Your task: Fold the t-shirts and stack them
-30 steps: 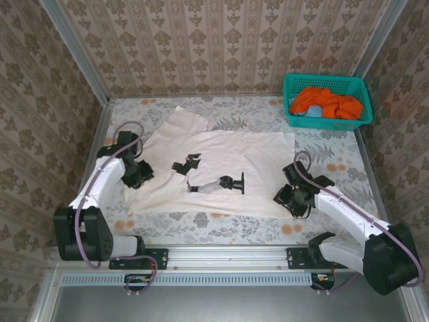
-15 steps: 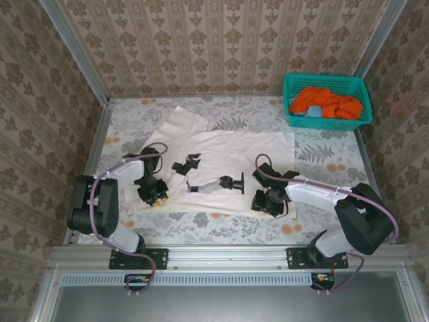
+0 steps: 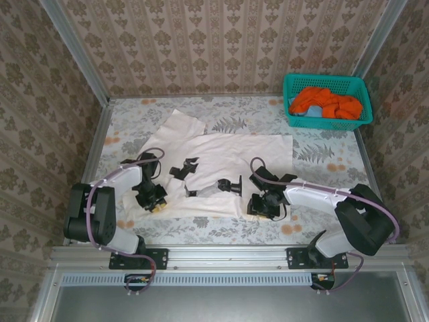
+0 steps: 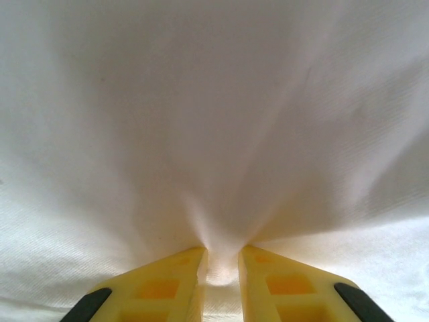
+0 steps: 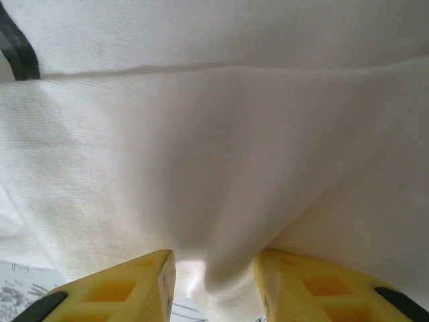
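Cream-white t-shirt (image 3: 234,151) lies spread mid-tabletop (image 3: 328,164), its long axis running left to right. Left tool (image 3: 155,201) pinches the near-left hem, jaws narrow; right tool (image 3: 258,204) grips a thicker fold at the near-right hem. The cloth extends from both toward the far edge, the likely fold direction.

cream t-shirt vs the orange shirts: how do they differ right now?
Colour: the cream t-shirt is pale with black marks; the orange shirts are bright. Pose: the cream t-shirt lies spread on the table; the orange shirts sit bunched in the teal basket. Handling: the left tool and right tool each pinch the cream t-shirt's near edge; the orange shirts are untouched. Both are soft cloth, not yet folded.
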{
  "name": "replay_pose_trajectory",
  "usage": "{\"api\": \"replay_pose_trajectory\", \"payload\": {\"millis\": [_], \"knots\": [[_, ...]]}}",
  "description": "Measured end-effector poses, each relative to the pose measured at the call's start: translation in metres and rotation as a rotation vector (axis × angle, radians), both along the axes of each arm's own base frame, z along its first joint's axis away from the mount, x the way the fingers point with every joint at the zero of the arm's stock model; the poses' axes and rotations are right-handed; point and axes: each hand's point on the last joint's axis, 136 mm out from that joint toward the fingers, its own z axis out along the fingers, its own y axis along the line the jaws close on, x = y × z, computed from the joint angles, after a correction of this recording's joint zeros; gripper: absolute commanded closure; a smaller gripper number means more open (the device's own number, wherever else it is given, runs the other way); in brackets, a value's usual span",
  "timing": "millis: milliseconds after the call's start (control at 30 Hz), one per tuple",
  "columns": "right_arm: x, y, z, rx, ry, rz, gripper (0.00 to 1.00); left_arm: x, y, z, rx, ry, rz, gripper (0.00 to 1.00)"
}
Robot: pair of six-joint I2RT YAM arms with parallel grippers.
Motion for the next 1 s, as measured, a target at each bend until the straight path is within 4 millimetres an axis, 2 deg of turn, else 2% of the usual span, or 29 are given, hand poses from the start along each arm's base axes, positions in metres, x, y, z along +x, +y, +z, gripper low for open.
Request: {"api": "replay_pose_trajectory", "payload": {"millis": [300, 533, 600, 700, 867, 933, 1000], "knots": [[-0.021, -0.006, 0.0, 0.012, 0.048, 0.012, 0.57, -0.038, 0.014, 0.005, 0.042, 0.083, 0.054, 0.8], [-0.029, -0.008, 0.004, 0.019, 0.071, 0.017, 0.5, -0.037, 0.024, 0.009, 0.047, 0.09, 0.111, 0.77], [-0.028, -0.006, 0.007, 0.019, 0.073, 0.02, 0.44, -0.03, 0.025, 0.014, 0.046, 0.096, 0.111, 0.73], [-0.019, 0.0, 0.02, 0.036, 0.045, 0.031, 0.37, 0.004, 0.02, 0.033, 0.037, 0.04, 0.087, 0.67], [0.028, 0.016, 0.07, 0.142, -0.14, 0.029, 0.35, 0.107, 0.002, 0.101, 0.03, -0.214, 0.011, 0.5], [0.052, 0.007, 0.086, 0.167, -0.217, -0.019, 0.35, 0.145, -0.009, 0.129, 0.027, -0.312, -0.021, 0.46], [0.076, -0.011, 0.099, 0.162, -0.291, -0.082, 0.34, 0.183, -0.02, 0.152, 0.024, -0.399, -0.045, 0.39]]}}
